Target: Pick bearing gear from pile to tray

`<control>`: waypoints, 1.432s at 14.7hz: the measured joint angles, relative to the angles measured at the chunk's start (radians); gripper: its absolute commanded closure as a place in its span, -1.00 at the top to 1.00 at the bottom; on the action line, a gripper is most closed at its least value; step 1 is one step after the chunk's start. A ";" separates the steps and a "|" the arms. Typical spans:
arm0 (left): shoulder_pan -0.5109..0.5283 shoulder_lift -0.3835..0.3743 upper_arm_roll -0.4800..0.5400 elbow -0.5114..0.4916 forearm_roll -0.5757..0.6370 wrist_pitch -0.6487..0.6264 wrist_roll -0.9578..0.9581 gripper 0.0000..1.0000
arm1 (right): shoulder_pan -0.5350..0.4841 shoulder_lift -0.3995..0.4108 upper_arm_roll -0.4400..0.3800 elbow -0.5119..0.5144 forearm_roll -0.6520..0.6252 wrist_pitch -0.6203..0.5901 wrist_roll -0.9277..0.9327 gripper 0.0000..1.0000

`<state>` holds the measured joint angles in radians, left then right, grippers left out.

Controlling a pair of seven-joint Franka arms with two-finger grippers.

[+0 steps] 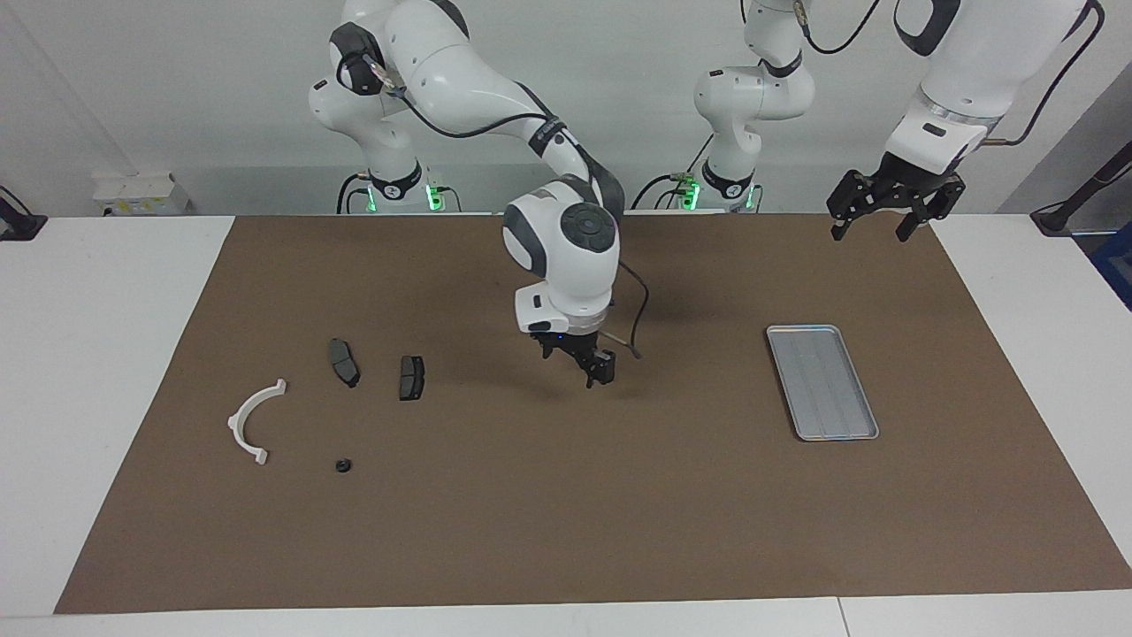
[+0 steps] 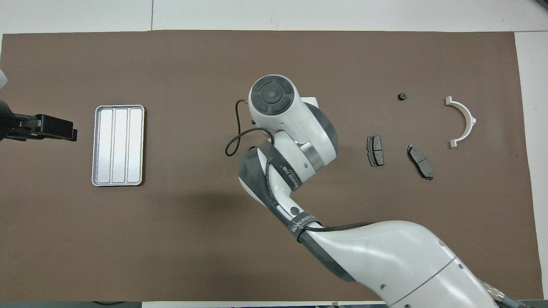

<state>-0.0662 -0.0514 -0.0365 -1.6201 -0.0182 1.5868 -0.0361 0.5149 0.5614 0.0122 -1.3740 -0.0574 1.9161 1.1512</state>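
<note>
Your right jaws are standing apart and carrying nothing, hanging low over the bare middle of the worktop (image 1: 566, 531), while your left jaws are also gaping wide, waiting up over the mat's edge at the left arm's end, near the tray (image 1: 800, 333). The bearing gear (image 1: 343, 464) is sitting alone on the mat well off toward the right arm's end, farther from the robots than the two brake pads (image 1: 344, 363) and just beside the white arc (image 1: 240, 418). So I'm judging the right arm the nearer one, and the gear, being round, isn't asking for any wrist turn.
</note>
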 measured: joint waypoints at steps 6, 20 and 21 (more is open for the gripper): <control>-0.269 -0.002 -0.028 -0.275 0.038 0.330 -0.419 1.00 | -0.261 -0.067 0.000 -0.020 0.012 -0.079 -0.570 1.00; -0.514 0.461 -0.031 -0.210 0.166 0.750 -0.860 1.00 | -0.492 0.069 0.000 -0.112 -0.048 0.183 -0.715 1.00; -0.514 0.463 -0.031 -0.211 0.156 0.756 -0.860 1.00 | -0.493 0.073 0.000 -0.112 -0.048 0.198 -0.715 1.00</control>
<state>-0.5798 0.4120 -0.0677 -1.8313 0.1374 2.3429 -0.8960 0.0217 0.6346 0.0120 -1.4862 -0.1050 2.1136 0.4357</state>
